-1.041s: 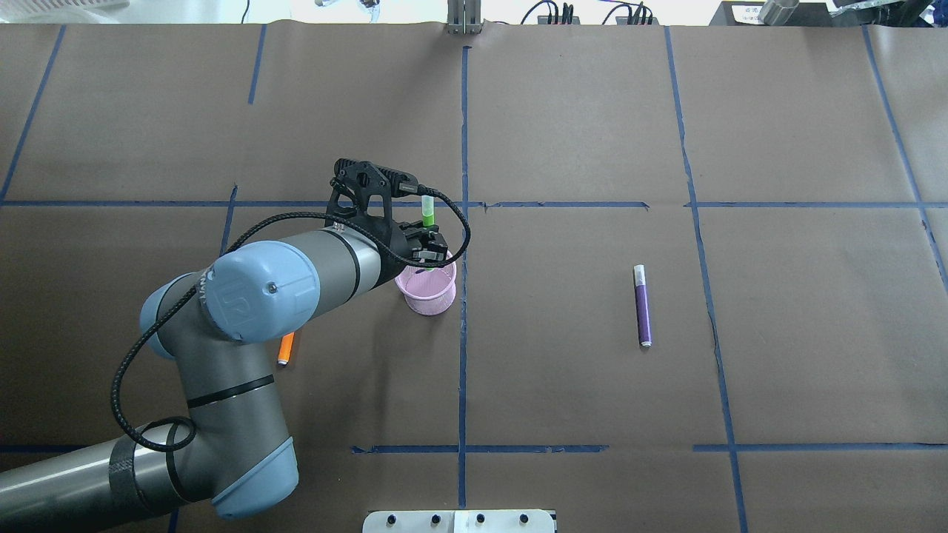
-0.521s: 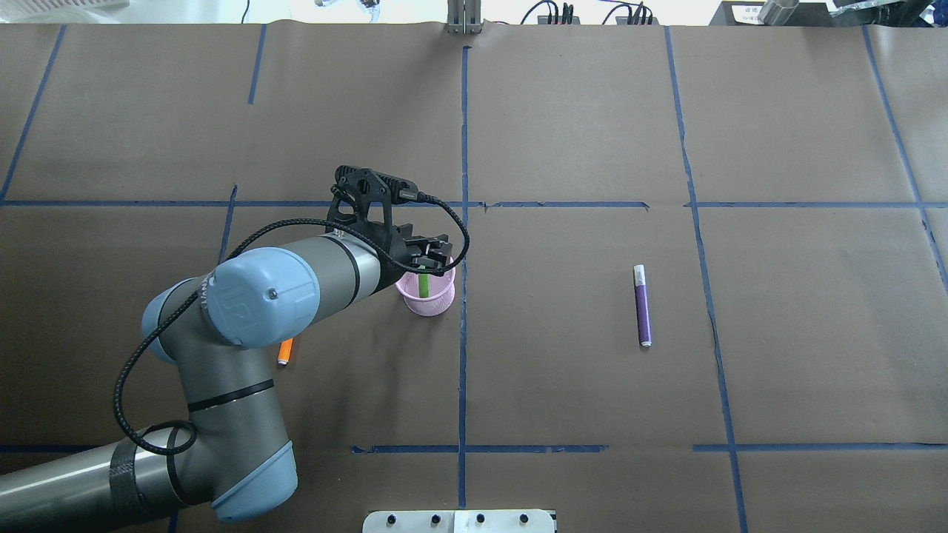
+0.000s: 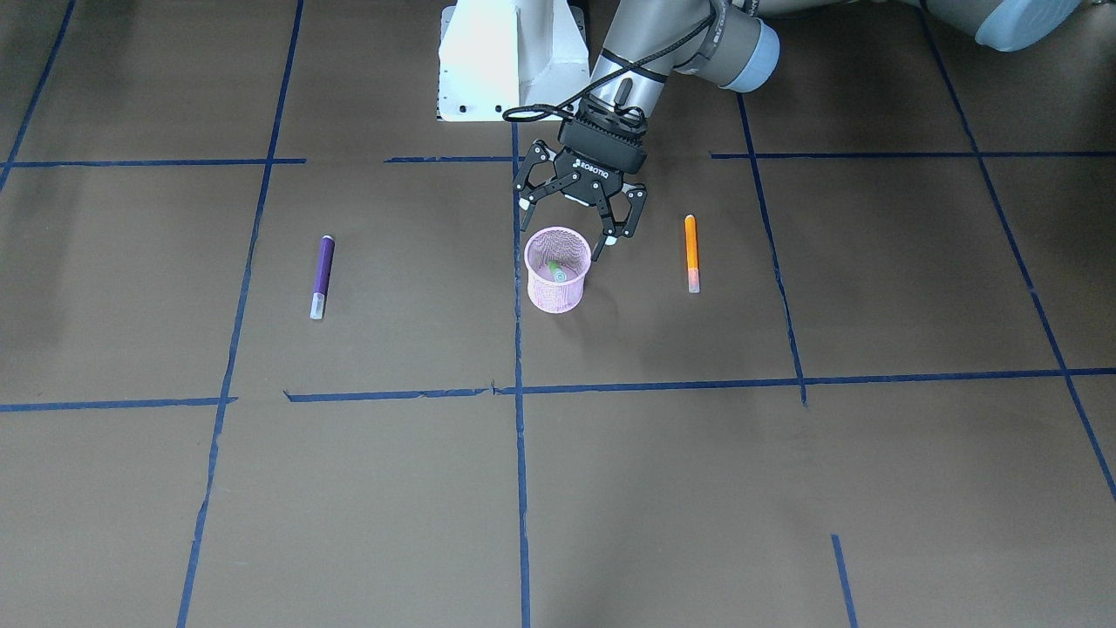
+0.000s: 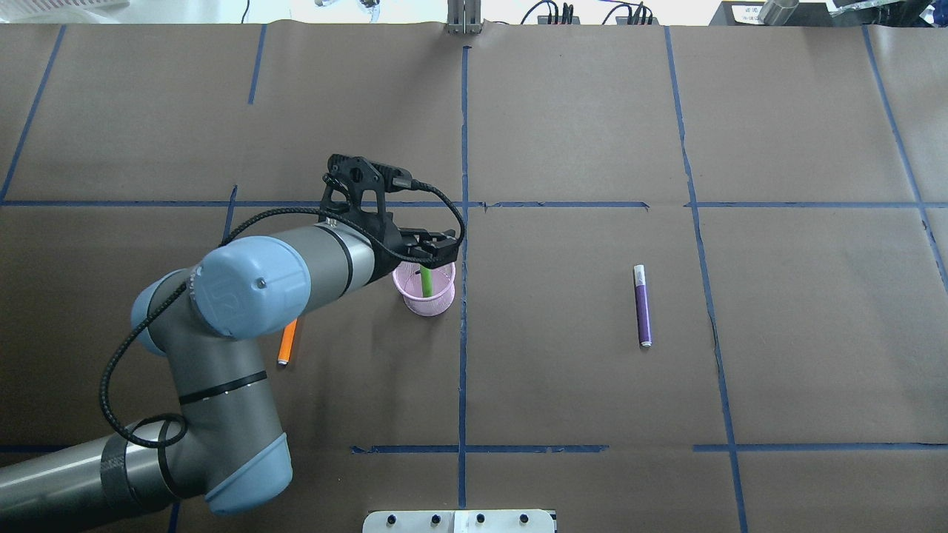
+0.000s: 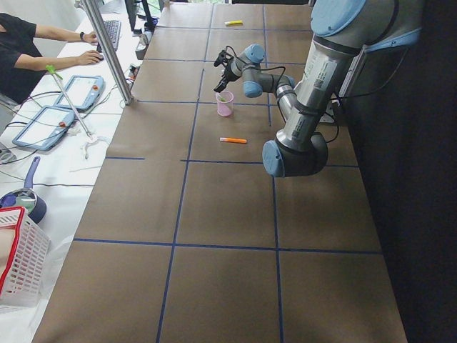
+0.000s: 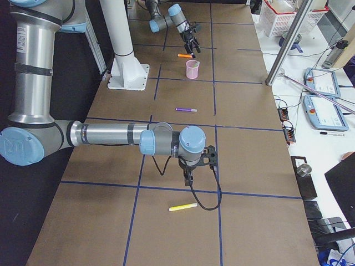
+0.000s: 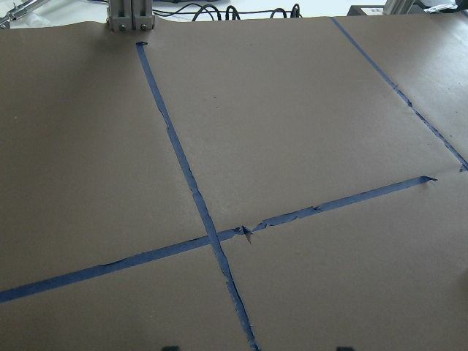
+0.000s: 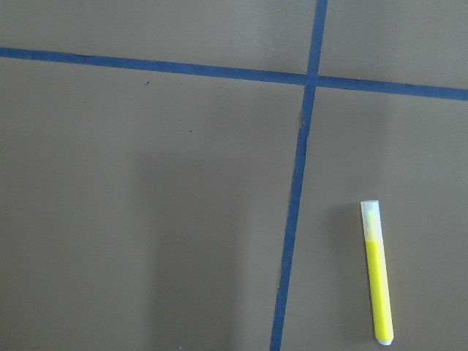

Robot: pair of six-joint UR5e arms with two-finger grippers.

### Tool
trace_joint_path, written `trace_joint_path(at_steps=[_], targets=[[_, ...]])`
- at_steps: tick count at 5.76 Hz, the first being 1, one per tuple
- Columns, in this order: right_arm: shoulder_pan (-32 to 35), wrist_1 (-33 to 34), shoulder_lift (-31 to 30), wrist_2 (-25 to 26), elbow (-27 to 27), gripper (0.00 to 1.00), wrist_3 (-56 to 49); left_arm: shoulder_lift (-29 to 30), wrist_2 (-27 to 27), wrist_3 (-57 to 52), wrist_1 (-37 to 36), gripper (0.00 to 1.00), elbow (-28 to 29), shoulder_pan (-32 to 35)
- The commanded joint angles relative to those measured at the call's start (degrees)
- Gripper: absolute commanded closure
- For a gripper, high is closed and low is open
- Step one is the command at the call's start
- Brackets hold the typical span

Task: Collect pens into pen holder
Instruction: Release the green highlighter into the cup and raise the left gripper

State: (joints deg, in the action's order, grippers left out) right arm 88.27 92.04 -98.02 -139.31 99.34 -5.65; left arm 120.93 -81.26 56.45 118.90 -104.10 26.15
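4 pens are in sight, and 1 of them, the green pen, already sits inside the pen holder, leaning against its pink mesh wall. The left gripper hangs just above the pen holder's rim, on the robot's side of it. Its 2 fingers are spread wide apart and hold nothing.

The orange pen lies flat on the brown paper near the pen holder, on the robot's left of it and not touching it. The purple pen lies flat farther out on the pen holder's other side, the robot's right.

The yellow pen lies well apart from the pen holder, far down the table toward the robot's right end, beside a blue tape line. The right gripper hovers near that yellow pen, far from the pen holder. Its fingers are wide apart.
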Motion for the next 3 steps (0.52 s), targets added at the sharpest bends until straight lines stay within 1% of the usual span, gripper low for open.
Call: trace_joint_path(at_steps=[1, 2, 3], targets=[[-0.1, -2.8, 1.2, 4.8, -4.7, 0.13, -1.5, -4.1, -8.8, -0.2, -0.2, 0.00, -0.2, 6.0], [-0.6, -3.7, 8.0, 4.9, -12.7, 0.15, -1.6, -6.5, -15.6, -0.1, -0.2, 0.00, -0.3, 10.0], [-1.7, -4.0, 12.5, 6.9, -20.4, 0.16, -3.9, -8.8, -16.6, 0.0, -0.1, 0.00, -0.6, 11.2]])
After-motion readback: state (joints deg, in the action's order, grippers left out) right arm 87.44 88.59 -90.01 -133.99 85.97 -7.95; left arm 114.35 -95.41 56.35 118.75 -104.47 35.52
